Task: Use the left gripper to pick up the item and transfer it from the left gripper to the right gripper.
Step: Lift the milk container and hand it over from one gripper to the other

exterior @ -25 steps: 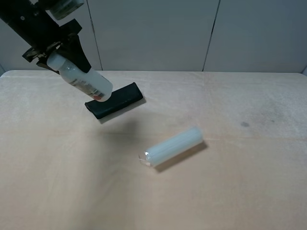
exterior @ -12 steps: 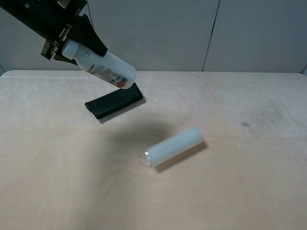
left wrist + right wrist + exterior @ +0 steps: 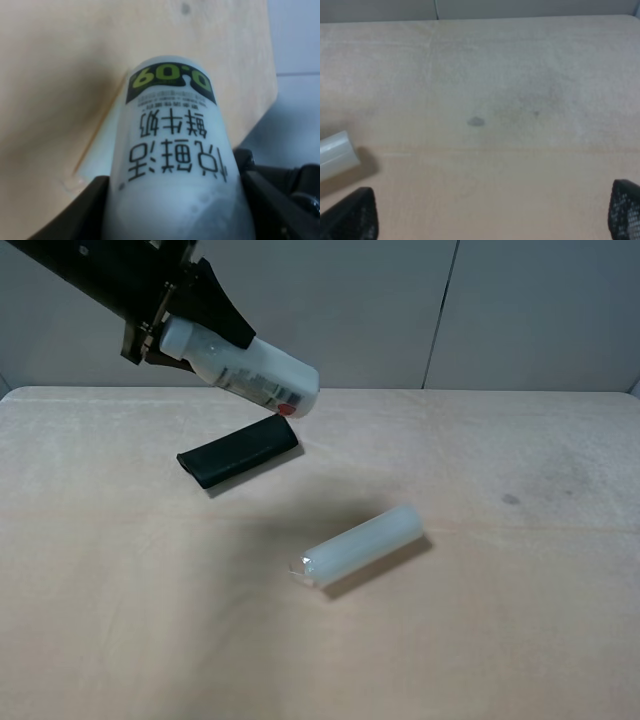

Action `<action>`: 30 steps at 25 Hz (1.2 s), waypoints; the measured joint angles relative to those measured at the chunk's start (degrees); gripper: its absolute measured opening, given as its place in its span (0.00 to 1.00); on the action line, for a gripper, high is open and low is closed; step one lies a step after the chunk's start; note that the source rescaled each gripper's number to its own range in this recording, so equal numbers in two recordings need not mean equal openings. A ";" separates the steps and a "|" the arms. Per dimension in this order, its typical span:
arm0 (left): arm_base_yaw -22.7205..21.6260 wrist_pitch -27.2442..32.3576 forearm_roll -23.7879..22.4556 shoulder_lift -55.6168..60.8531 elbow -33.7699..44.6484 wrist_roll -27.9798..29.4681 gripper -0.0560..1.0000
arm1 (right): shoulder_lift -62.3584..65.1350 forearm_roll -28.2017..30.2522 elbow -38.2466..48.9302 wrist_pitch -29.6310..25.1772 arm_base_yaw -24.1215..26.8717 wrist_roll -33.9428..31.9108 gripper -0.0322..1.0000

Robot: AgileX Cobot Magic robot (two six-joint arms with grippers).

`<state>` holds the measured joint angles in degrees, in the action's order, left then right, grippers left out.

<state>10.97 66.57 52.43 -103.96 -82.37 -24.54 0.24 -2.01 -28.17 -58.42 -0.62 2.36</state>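
Up above the table, the left gripper, clamped on the bottle near its cap, has swung it higher and rightward; right gripper waits spread wide, empty. Handover looks next.

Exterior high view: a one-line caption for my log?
Left gripper holds the white bottle tilted in mid-air; black case and translucent cylinder lie on the table.

A lab-like test bench: pale cloth-covered table against plain grey wall panels.
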 joint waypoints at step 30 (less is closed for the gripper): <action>7.37 0.04 4.27 -2.59 0.00 -3.71 0.07 | -40.99 -19.82 -15.89 14.77 -20.85 30.11 1.00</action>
<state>18.34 66.61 56.70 -106.55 -82.37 -28.25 -40.75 -21.83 -44.05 -43.65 -21.47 32.48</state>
